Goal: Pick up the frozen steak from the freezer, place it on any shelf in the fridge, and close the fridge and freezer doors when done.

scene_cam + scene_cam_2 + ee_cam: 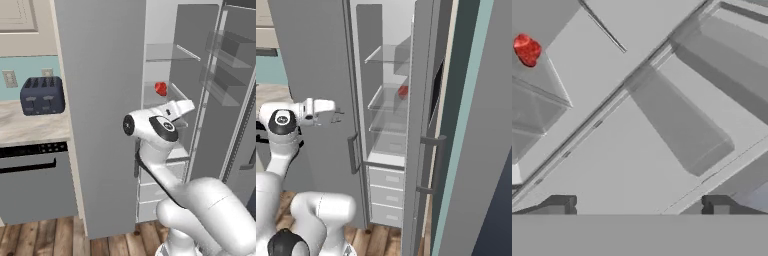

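Note:
The frozen steak [160, 88] [402, 91] [527, 50], a small bright red lump, lies on a clear glass shelf [172, 95] [387, 100] inside the fridge [187, 55] [371, 45], whose door stands open. My gripper [191, 106] [336, 116] [639, 207] hangs in front of the fridge opening, below and on the near side of the steak and apart from it. Its jaws are open with nothing between them. In the hand view the steak sits at the upper left. The freezer's inside is hidden.
A wide grey door panel [100, 100] [316, 60] stands to the left of the opening. The open door at the right carries boxy bins [225, 65] [682, 130]. Drawers [387, 195] sit under the shelves. A dark toaster [42, 95] stands on the counter at the left.

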